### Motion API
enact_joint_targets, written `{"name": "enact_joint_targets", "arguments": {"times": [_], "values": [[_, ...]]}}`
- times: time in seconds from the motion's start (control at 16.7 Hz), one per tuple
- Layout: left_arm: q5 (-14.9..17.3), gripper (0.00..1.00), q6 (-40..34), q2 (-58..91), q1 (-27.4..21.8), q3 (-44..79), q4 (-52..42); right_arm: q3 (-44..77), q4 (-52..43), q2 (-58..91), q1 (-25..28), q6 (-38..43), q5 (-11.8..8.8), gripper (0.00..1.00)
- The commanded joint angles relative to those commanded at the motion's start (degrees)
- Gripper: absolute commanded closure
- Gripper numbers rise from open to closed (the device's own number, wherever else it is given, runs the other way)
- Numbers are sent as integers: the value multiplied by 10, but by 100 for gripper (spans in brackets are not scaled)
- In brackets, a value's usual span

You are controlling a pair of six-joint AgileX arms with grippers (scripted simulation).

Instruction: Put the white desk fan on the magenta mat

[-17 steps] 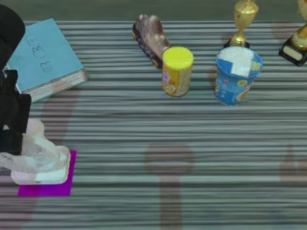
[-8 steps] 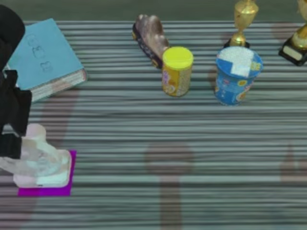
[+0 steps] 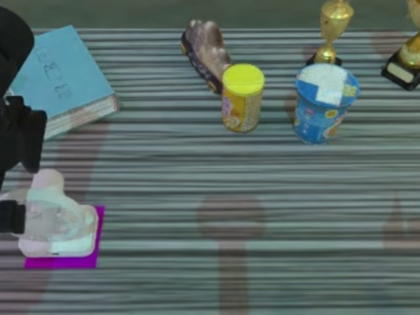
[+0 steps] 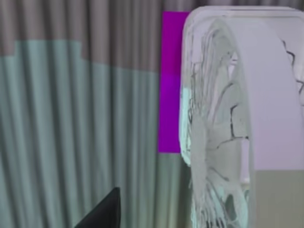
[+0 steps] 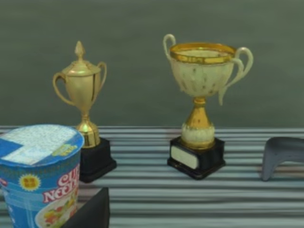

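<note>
Over at the table's left edge, the left gripper [image 3: 14,197] hung above the white desk fan [image 3: 56,223]; whether its black fingers were spread or pinched could not be told. That fan sat on the magenta mat [image 3: 65,260], covering most of it, so only a strip along the near side and the right side showed. Its boxy, rounded base lay towards the mat's near edge, while the round grille head rose at the far left, close under the gripper. Which way the grille faced could not be settled from above. Seen from the left wrist, the fan [image 4: 228,118] was pale, glossy plastic with thin curved ribs, and the mat [image 4: 170,85] beside it was flat and plain.

Behind them lay a light blue book [image 3: 59,75], turned askew. Farther right came a brown shoe [image 3: 205,49], a yellow can [image 3: 242,97] and a blue cup-noodle tub [image 3: 325,102], both upright. Two gold trophies [image 3: 336,29] on black bases stood at the far right. Only a dark finger tip of the right gripper [image 5: 90,211] showed, in its own wrist view, so its state was unclear.
</note>
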Motion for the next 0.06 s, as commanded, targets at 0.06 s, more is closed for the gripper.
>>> {"name": "enact_joint_targets", "arguments": {"times": [0.06], "values": [[0,0,0,0,0,0,0,0,0,0,0,0,0,0]]}}
